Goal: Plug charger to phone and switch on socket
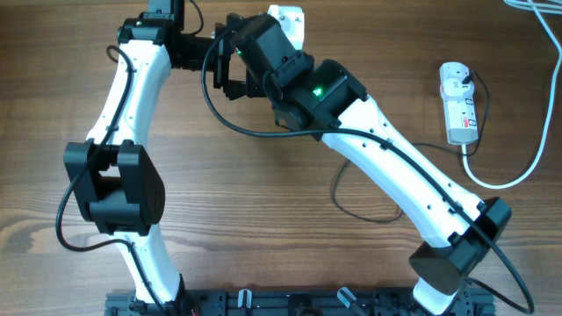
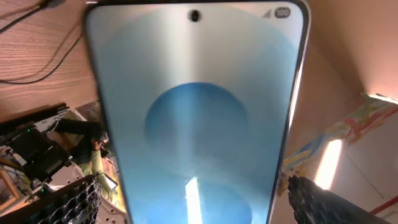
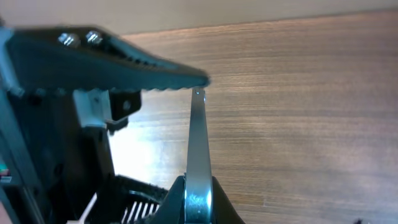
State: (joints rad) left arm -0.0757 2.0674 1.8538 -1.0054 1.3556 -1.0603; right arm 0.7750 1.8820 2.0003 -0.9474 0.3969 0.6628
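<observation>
Working the plug-in step, pinching the phone [image 2: 196,112] in the right gripper [image 3: 198,205], left gripper [image 2: 196,202] spread wide, next needing the charger [image 1: 337,195] tip fetched and aligned.

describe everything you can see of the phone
The phone is a flat slab with rounded corners and a dark rim. Its glossy screen is pale blue with a darker blue disc, a punch-hole camera at top centre and a 100 badge in the corner. The right gripper is shut on it, where it shows edge-on as a thin silvery strip. The left gripper's fingers stand open at either side. Its bottom edge is hidden.
</observation>
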